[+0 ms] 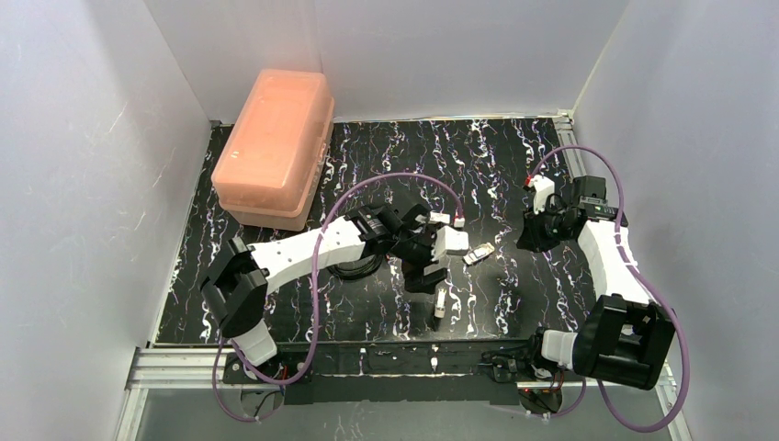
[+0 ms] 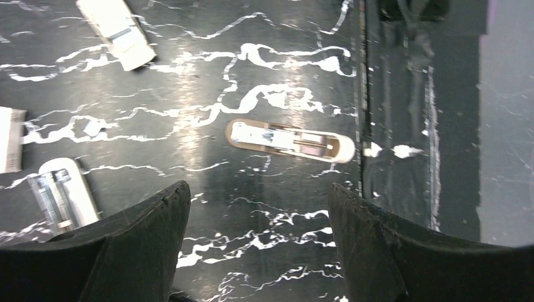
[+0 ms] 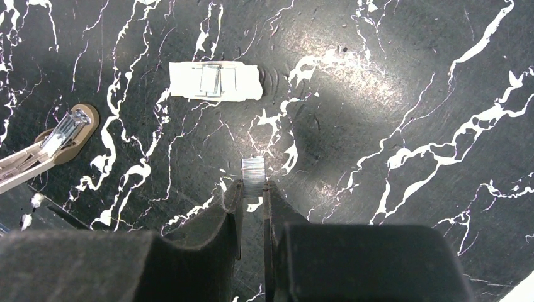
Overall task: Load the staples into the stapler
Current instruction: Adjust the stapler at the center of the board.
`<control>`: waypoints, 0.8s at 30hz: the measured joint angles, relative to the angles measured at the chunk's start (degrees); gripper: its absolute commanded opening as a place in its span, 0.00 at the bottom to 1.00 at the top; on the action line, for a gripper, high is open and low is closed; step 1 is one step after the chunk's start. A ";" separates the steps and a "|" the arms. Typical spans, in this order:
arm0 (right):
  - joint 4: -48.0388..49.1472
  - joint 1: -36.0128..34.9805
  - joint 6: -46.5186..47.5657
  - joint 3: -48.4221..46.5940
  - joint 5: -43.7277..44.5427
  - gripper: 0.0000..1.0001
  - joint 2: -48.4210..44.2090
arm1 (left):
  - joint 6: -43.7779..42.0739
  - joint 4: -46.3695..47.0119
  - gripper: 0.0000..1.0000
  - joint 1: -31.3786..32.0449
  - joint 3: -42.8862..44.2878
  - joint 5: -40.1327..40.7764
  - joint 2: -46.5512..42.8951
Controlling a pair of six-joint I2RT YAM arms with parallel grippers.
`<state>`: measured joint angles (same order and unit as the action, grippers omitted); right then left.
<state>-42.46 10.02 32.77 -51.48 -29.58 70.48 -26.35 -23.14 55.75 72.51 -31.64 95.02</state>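
Right gripper (image 3: 253,192) pinches the staples (image 3: 254,171) narrowly at its tips, the strip pointing to 12 o'clock. Left gripper (image 2: 258,189) stands wide and empty, with the stapler (image 2: 289,139) lying open on the table (image 2: 189,94) toward 12 o'clock.

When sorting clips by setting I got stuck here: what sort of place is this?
Probably a lab robot test cell, not a home or office: plain white panel walls box in a black white-veined tabletop, and two white-and-black robot arms are mounted along an aluminium rail at its near edge.
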 measured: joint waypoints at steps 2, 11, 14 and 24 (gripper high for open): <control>0.35 0.00 0.00 0.00 -0.11 0.04 0.63 | 0.50 -0.26 0.78 0.04 1.18 2.38 0.00; 0.63 0.00 -0.04 -0.04 -0.15 0.04 1.53 | 3.45 -2.27 0.79 1.44 4.70 10.82 -0.22; 0.63 0.00 -0.09 -0.04 -0.15 0.04 1.53 | 4.07 -5.11 0.80 2.21 6.67 12.59 0.20; 0.66 0.00 -0.46 -0.07 -0.15 0.04 1.95 | 0.28 -8.00 0.88 8.41 5.99 17.79 -1.40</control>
<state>-41.80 10.02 32.32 -51.55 -29.74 72.42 -26.06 -31.14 64.16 78.50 -13.85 93.62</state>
